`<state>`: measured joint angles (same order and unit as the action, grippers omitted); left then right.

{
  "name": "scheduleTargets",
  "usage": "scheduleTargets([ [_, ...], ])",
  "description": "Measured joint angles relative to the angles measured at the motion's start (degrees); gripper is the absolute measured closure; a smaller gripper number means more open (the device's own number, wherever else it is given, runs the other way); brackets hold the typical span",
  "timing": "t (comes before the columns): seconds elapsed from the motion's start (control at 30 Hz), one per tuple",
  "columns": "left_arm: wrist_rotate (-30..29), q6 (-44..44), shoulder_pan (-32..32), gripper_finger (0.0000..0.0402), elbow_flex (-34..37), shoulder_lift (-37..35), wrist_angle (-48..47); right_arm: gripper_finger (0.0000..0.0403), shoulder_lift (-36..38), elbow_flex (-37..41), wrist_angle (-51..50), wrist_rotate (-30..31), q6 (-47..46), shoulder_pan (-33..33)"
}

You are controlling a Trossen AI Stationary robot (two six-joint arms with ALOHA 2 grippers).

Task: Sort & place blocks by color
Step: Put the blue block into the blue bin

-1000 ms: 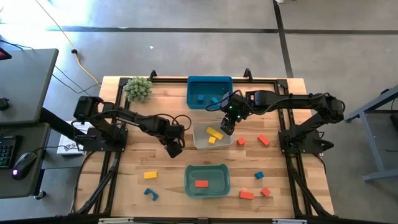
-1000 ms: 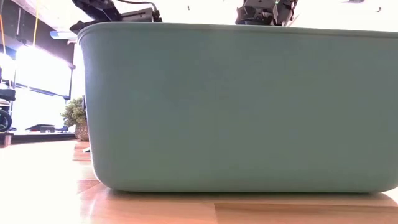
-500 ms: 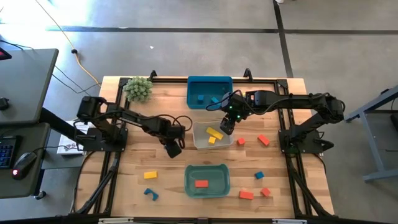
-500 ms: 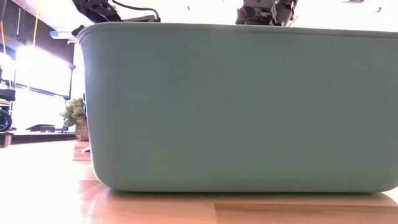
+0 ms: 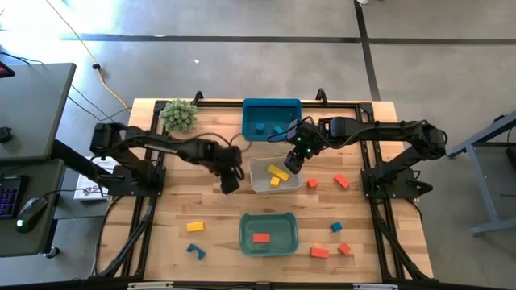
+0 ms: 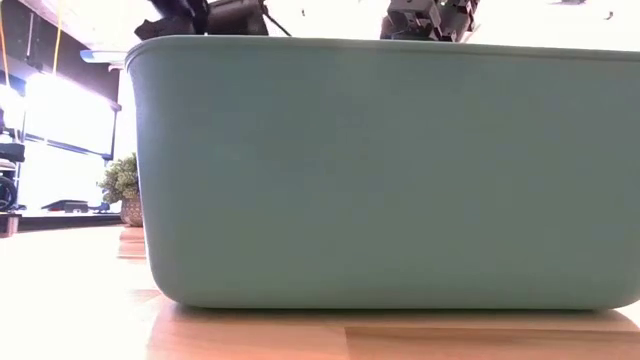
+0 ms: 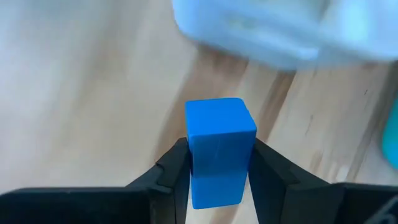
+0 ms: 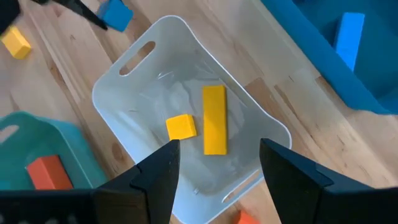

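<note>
- The left claw grips a small blue solid block between its two dark fingers; the block stands out forward past the fingertips
- In the high view this left claw hangs over the wooden worktop, just beside the left wall of the white translucent plastic bin
- The right claw is about half open and holds nothing; it hovers over the white bin
- Inside this bin lie a yellow bar block and a small yellow cube, close together
- The blue rectangular bin at the far edge holds some blue blocks
- The teal bin at the near side holds one red block
- Loose on the worktop: a yellow block, a blue piece, red blocks and a blue cube
</note>
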<state>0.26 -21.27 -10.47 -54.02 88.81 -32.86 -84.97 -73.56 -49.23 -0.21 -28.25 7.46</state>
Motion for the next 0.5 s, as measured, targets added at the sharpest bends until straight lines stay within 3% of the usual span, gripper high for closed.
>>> scheduleTargets([
  [0.27,-2.4,12.2,-9.9,0.0301,-6.4,-3.9,3.0,0.0195,0.0,0.0,-0.3,1.4,-5.3,0.0],
  [0.5,-0.3,19.3,-19.0,0.0301,-9.9,-3.6,9.7,0.0195,0.0,0.0,-0.4,1.6,-9.9,0.0],
])
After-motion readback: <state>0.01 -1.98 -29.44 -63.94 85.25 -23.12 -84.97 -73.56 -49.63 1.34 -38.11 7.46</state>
